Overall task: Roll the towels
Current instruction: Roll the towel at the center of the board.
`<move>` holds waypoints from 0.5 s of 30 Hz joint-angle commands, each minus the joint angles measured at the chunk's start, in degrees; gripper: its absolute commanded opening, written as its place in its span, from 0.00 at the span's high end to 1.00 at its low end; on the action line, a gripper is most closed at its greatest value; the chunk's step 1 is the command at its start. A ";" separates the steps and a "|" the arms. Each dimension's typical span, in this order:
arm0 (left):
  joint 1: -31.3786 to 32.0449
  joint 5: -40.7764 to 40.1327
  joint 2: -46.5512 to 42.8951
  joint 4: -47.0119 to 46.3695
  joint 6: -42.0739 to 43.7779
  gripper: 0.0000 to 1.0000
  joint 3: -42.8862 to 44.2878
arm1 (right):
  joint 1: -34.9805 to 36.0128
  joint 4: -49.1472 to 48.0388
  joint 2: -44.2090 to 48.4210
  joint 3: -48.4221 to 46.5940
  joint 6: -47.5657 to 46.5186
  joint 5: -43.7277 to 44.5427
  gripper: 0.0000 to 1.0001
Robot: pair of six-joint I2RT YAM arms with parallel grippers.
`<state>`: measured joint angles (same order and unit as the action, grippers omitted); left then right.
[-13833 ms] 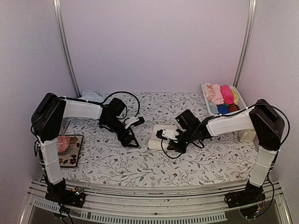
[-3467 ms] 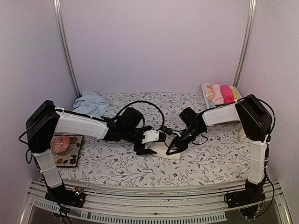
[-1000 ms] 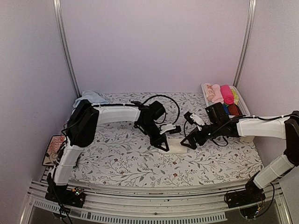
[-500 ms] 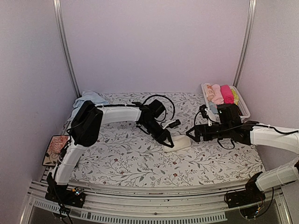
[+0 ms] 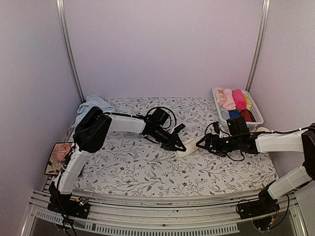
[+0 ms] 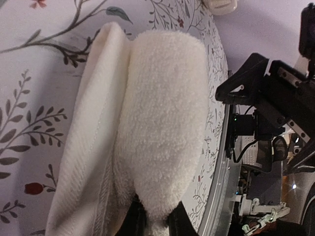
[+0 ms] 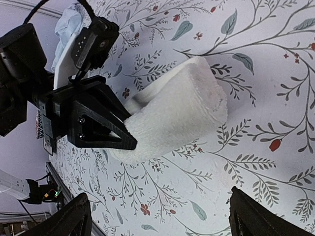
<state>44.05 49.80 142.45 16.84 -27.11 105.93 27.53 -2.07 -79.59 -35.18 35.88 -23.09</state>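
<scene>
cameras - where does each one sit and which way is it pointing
top external: high behind the bases, looking down on the table; left arm and right arm show, left gripper shut on the cream towel, right gripper open beside it.
left wrist: low at the towel, facing the right arm; own fingers pinch it at the bottom edge.
right wrist: above the table, facing towel and left gripper; own fingertips at the bottom corners.
All three share the towel.

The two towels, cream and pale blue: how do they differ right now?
The cream towel is rolled into a bundle in the middle; the blue towel lies crumpled in the far left corner. The left claw pinches the cream towel; nothing touches the blue towel. Both are plain soft cloth.
</scene>
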 commanded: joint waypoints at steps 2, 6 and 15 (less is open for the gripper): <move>-2.14 -3.16 2.36 -12.71 -14.80 1.00 -7.52 | -1.89 -5.54 -4.08 -0.03 6.48 -4.96 0.04; -2.86 -3.81 3.04 -13.90 -17.07 1.00 -6.75 | -2.55 -7.77 -8.78 -2.91 7.84 -7.34 0.04; -3.58 -3.64 6.10 -16.13 -24.58 1.00 -4.13 | -2.98 -13.13 -19.13 -8.16 11.76 -11.75 0.06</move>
<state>41.80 51.83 143.83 -1.17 -46.83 101.41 25.06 -11.62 -96.03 -40.58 45.54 -32.42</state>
